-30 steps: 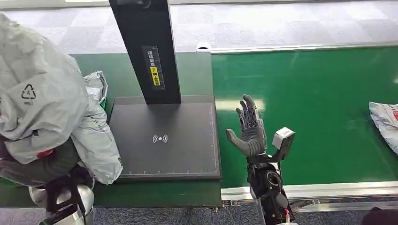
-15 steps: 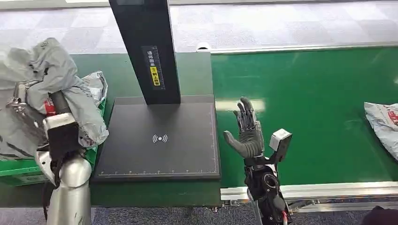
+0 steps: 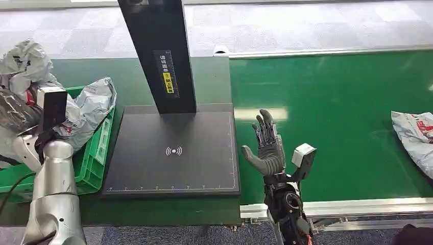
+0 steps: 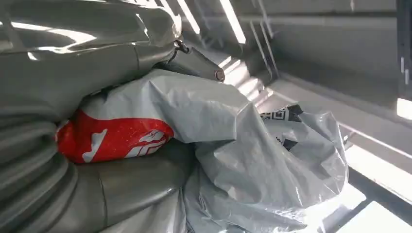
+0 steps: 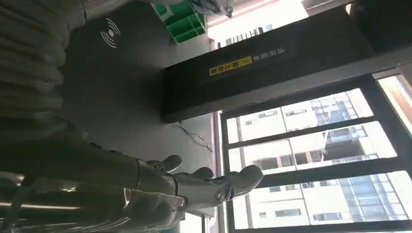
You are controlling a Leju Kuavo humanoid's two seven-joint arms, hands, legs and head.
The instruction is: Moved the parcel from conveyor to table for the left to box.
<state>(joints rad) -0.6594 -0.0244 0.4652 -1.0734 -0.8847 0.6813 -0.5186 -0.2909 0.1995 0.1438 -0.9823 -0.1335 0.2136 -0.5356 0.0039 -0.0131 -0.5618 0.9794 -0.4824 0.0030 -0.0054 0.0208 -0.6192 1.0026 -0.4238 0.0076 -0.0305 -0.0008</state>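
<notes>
While my left hand (image 4: 58,160) grips a crinkly grey parcel (image 4: 252,160) over the green crate's rim (image 3: 104,138), my right hand (image 3: 268,148) hovers spread wide above smooth belt (image 3: 337,102).

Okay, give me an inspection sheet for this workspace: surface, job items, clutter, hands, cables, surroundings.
Surface: green conveyor belt; black scanner pad under a black post.
Job's things: grey parcel held over the green crate; another grey bag lies in the crate; incoming parcel on the belt.
Clutter: nothing seen.
Hands: left hand grips the grey parcel; right hand empty, fingers apart, above the belt.
Cables: black cable by the left arm.
Surroundings: grey carpet floor.
</notes>
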